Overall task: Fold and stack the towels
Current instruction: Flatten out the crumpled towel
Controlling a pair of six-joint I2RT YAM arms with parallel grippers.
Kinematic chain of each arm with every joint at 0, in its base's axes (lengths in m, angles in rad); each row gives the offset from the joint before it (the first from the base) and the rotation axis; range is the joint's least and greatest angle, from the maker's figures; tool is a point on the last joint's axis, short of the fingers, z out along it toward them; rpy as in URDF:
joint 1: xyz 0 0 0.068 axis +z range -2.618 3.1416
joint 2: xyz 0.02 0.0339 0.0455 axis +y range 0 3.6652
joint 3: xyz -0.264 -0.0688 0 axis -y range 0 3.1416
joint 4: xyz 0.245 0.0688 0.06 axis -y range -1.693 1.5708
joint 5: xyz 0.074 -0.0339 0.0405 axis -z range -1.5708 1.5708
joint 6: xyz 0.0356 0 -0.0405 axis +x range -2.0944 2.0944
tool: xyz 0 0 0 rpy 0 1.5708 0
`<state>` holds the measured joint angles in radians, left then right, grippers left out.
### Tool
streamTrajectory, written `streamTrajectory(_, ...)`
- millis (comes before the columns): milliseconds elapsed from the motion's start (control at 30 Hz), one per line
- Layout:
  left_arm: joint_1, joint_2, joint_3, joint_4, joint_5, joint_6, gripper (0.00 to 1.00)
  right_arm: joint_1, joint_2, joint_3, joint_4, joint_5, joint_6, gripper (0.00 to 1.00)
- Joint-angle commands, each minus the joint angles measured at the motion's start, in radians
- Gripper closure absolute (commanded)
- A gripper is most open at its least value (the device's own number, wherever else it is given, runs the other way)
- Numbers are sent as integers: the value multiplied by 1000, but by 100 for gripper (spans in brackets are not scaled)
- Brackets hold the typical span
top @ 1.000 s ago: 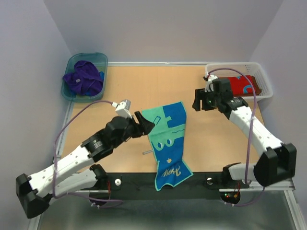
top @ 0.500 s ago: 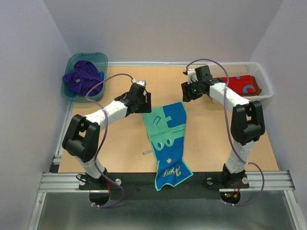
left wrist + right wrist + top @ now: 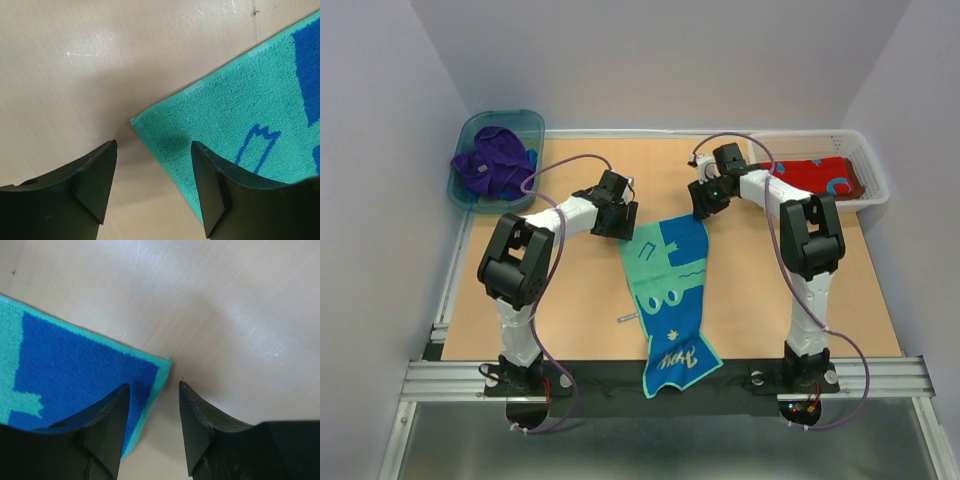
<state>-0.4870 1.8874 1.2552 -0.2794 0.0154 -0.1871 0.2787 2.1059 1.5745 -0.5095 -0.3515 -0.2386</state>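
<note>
Top external view: the teal-and-blue towel (image 3: 670, 290) lies flat in the middle of the surface (image 3: 570, 300), its near end draped over the near edge. It looks like light, soft terry, limp enough to sag when lifted, so its two far corners are the sensible holds. The left jaws stand apart, straddling one far corner; the right jaws, also unclenched, straddle the other. A purple towel (image 3: 495, 165) fills the teal tub (image 3: 539, 140) at the far-left corner, and a red towel (image 3: 815, 175) sits in the white basket (image 3: 876, 185) at the far-right corner.

Teal-and-blue patterned towel (image 3: 672, 290), purple towel (image 3: 495, 166), red towel (image 3: 823, 178) with blue marks, teal tub (image 3: 468, 135)
</note>
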Motion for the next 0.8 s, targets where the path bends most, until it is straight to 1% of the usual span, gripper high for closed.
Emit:
streamTrajectory(0, 13, 5, 53, -4, 12, 34, 29, 17, 31, 81, 17, 11, -31, 51)
streamTrajectory(100, 18, 25, 61, -4, 12, 28, 29, 22, 55, 93, 17, 43, -36, 51)
streamTrajectory(200, 18, 35, 59, -1, 12, 23, 30, 31, 66, 93, 16, 57, -47, 59)
streamTrajectory(233, 19, 39, 56, 0, 12, 23, 31, 34, 69, 88, 16, 60, -50, 62)
streamTrajectory(333, 19, 50, 49, -3, 11, 20, 34, 45, 74, 76, 16, 69, -57, 67)
streamTrajectory(467, 19, 62, 36, 6, 11, 17, 40, 59, 81, 62, 16, 92, -65, 70)
streamTrajectory(500, 18, 71, 38, 3, 12, 14, 44, 63, 83, 61, 16, 103, -67, 73)
streamTrajectory(567, 19, 84, 36, 3, 11, 12, 49, 66, 91, 58, 14, 108, -71, 76)
streamTrajectory(600, 18, 93, 36, 2, 12, 12, 55, 71, 94, 58, 14, 114, -71, 76)
streamTrajectory(667, 19, 104, 38, -4, 9, 12, 61, 70, 95, 56, 14, 121, -73, 80)
streamTrajectory(700, 19, 114, 39, -6, 8, 12, 65, 73, 98, 55, 14, 124, -74, 82)
streamTrajectory(733, 19, 119, 44, -9, 5, 11, 77, 71, 97, 53, 14, 128, -77, 90)
streamTrajectory(767, 19, 125, 44, -10, 1, 14, 81, 71, 95, 53, 14, 131, -79, 94)
